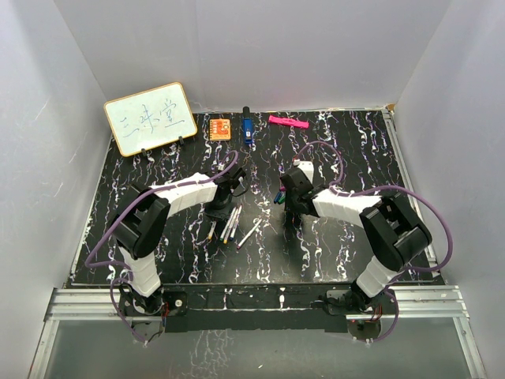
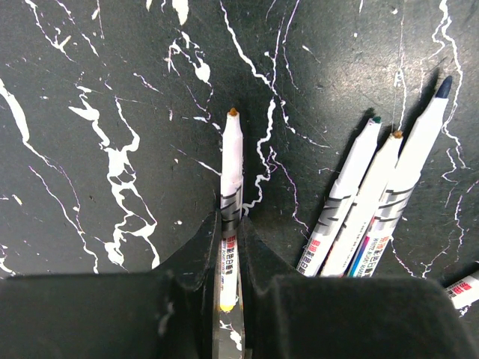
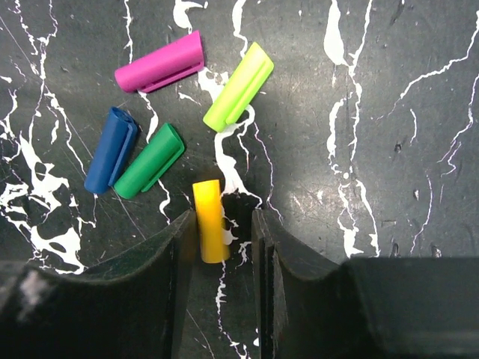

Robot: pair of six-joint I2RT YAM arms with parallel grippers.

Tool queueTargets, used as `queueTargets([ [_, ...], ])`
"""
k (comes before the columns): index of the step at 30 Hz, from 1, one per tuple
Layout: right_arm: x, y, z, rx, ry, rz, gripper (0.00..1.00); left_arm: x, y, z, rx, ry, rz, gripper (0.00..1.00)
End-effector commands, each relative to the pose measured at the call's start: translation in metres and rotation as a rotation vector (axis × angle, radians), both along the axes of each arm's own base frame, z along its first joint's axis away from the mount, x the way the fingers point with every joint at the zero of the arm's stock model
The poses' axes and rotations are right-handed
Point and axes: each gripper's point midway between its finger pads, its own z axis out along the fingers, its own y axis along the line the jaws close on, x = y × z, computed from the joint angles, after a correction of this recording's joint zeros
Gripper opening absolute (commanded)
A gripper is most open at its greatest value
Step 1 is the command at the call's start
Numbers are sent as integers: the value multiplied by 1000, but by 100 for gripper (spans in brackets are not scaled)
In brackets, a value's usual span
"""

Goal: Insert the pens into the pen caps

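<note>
Room lies open on every side of the work, which sits near the middle of the black marbled tabletop (image 1: 300, 260), well away from all four edges. White walls rise along the far, left and right edges.

We see the left hand (image 2: 230, 224) closed tight on an orange-tipped pen (image 2: 231, 161). It grips the barrel at the printed band, and the tip points away from the wrist over bare tabletop. Just to the right of that pen lie three pens (image 2: 372, 202) side by side, touching or nearly so, their tips fanned outward. The end of another pen (image 2: 465, 288) shows at the margin of the left wrist view.

The right hand (image 3: 223, 223) stands partly open astride a yellow cap (image 3: 210, 221). The cap lies against one finger (image 3: 176, 262), with a gap to the other. Crowding it, a green cap (image 3: 150, 161) and a blue cap (image 3: 111, 149) lie touching each other just beyond. A magenta cap (image 3: 159, 63) and a lime cap (image 3: 238, 86) lie farther out.

Along the far edge, well apart from both hands, stand a whiteboard (image 1: 150, 118) near the far left corner, an orange block (image 1: 220, 128), a blue block (image 1: 248, 130) and a pink marker (image 1: 288, 121).
</note>
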Motion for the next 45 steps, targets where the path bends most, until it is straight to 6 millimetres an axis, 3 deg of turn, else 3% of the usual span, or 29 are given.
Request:
queueTargets([
  [1,3,8,1,1,-8,-4,33,-53,26,-38,85,236,6,0],
  [17,9,2,-4,-63,1,-22,32,-49,23,-39,80,225,-1,0],
  [21,-3,-1,-15,-74,57,-31,24,-48,22,-38,73,221,-4,0],
  [26,-29,-6,-33,-59,152,-24,4,-46,20,-36,63,215,-4,0],
  [29,-39,-12,-40,-78,182,-26,0,-45,21,-34,66,208,-3,0],
  [32,-36,-12,-38,-92,174,-8,0,-42,22,-29,73,192,-2,0],
  [38,-13,-1,-10,-65,81,15,0,-28,25,-8,96,119,-10,0],
  [45,28,5,77,19,-208,-31,0,8,10,40,39,-49,-14,0],
])
